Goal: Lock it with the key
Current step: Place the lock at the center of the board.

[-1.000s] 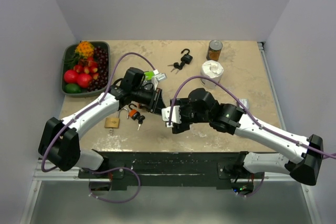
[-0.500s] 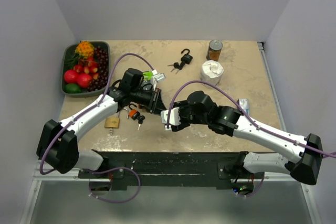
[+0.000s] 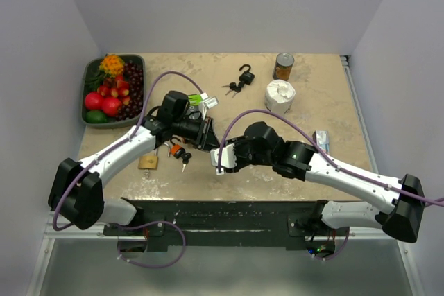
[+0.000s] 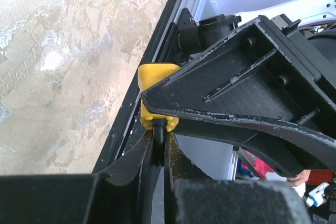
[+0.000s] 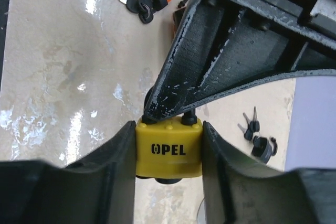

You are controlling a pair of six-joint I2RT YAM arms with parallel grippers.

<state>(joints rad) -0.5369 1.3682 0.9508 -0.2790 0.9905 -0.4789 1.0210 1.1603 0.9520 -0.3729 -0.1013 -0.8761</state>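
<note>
Since a second ago, the right gripper [image 5: 168, 153] has barely moved in the top view, staying beside the left gripper [image 4: 156, 156]. Its fingers have narrowed and now press both sides of the yellow padlock [image 5: 168, 149].

The left gripper is clamped on the black shackle, holding the lock above the table [image 3: 312, 171] near its front edge.

We see an orange padlock [image 3: 178, 150] and a brass padlock [image 3: 148, 162] below the left arm. A black padlock [image 3: 245, 74], a can [image 3: 283, 66] and a fruit tray [image 3: 89, 81] sit farther back.

The left fingers hide most of the shackle.

The lock's long axis runs between the grippers, with the shackle toward the left one.
</note>
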